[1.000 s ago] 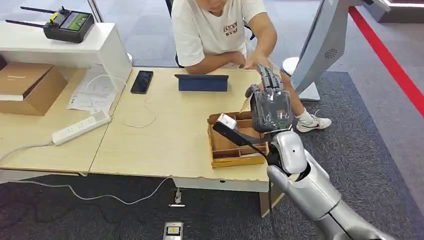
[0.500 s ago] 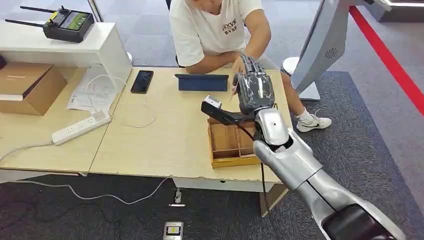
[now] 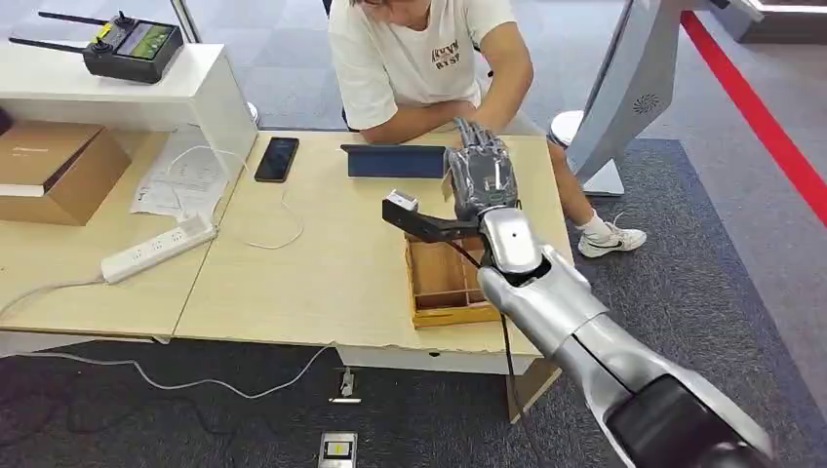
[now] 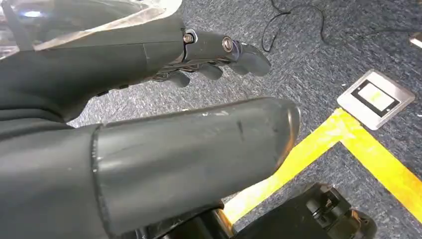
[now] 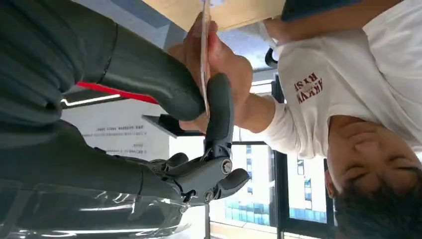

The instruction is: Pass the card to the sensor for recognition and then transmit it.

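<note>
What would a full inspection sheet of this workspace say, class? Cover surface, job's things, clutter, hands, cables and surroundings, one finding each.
Surface: light wooden table, joined to a second one on its left.
Job's things: card, edge-on, pinched in the right hand; a person's hand touches it.
Clutter: wooden tray, phone, blue tablet, papers, cardboard box, remote controller.
Hands: right hand holds the card over the table; left hand hangs over the floor, holding nothing.
Cables: power strip, white cable on the table, more on the floor.
Surroundings: seated person, grey carpet, red floor stripe.
</note>
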`<control>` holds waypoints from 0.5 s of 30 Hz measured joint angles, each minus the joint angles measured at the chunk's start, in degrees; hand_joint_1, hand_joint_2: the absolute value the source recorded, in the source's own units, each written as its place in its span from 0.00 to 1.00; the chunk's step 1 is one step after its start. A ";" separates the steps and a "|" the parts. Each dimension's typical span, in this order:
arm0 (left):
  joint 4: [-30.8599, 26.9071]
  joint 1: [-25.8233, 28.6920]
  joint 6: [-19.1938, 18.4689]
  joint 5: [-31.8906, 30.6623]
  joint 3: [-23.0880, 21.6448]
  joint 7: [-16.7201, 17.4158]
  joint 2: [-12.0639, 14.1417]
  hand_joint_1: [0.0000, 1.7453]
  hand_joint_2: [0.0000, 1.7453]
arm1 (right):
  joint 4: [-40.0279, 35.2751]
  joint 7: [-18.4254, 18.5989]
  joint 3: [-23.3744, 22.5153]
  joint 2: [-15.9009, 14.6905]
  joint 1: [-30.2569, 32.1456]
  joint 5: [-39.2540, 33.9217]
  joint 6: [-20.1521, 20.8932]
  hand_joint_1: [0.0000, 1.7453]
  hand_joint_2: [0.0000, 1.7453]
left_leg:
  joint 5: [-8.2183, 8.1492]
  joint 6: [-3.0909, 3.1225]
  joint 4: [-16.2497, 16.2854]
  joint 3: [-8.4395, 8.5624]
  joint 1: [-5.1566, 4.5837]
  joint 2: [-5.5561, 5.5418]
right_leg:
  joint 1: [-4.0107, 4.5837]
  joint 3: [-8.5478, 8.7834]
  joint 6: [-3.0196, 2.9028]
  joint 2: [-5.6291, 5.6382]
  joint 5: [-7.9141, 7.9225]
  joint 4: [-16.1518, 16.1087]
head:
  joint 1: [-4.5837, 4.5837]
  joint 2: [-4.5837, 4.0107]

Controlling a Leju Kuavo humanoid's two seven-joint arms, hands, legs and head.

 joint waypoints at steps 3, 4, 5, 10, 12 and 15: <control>0.00 0.01 0.02 -0.24 0.00 0.13 0.07 0.00 0.00 | 1.18 -0.24 0.42 0.57 -0.67 -1.01 -2.39 0.00 1.00 | 0.00 0.00 0.00 0.01 0.00 0.01 | 0.01 -0.01 0.00 0.00 0.00 0.00 | 0.00 0.00; 0.00 0.02 0.00 -0.33 0.00 0.20 0.09 0.00 0.00 | 1.62 -0.24 0.59 0.74 -0.93 -1.31 -3.33 0.00 1.00 | 0.00 0.00 0.00 0.01 0.00 0.01 | 0.01 -0.02 0.00 0.00 0.00 0.00 | 0.00 0.00; 0.00 0.04 0.00 -0.35 0.00 0.24 0.11 0.00 0.00 | 2.01 -0.26 0.77 0.87 -1.09 -1.55 -4.20 0.00 1.00 | 0.00 0.00 0.00 0.01 0.01 0.01 | 0.01 -0.01 0.00 0.00 -0.01 0.00 | 0.00 0.00; 0.00 0.20 0.09 -0.79 0.00 0.22 0.20 0.00 0.00 | 3.32 -0.24 1.75 1.40 -1.81 -2.65 -7.09 0.00 1.00 | 0.00 0.00 0.00 0.01 0.00 0.01 | 0.01 0.00 0.00 0.01 0.00 0.00 | 0.02 0.00; 0.00 0.35 0.26 -1.10 0.02 0.13 0.20 0.00 0.00 | 3.63 -0.57 1.99 1.49 -2.14 -3.98 -8.66 0.00 1.00 | 0.00 0.00 0.00 0.02 0.00 0.01 | 0.01 0.00 0.00 0.01 0.00 0.00 | 0.00 0.00; 0.00 0.57 0.96 -1.18 0.13 -0.06 0.20 0.00 0.00 | 3.63 -2.38 2.14 1.40 -2.32 -7.64 -12.30 0.00 1.00 | 0.00 0.00 0.01 0.04 0.00 0.01 | 0.00 0.00 0.00 0.01 0.01 0.00 | 0.00 0.00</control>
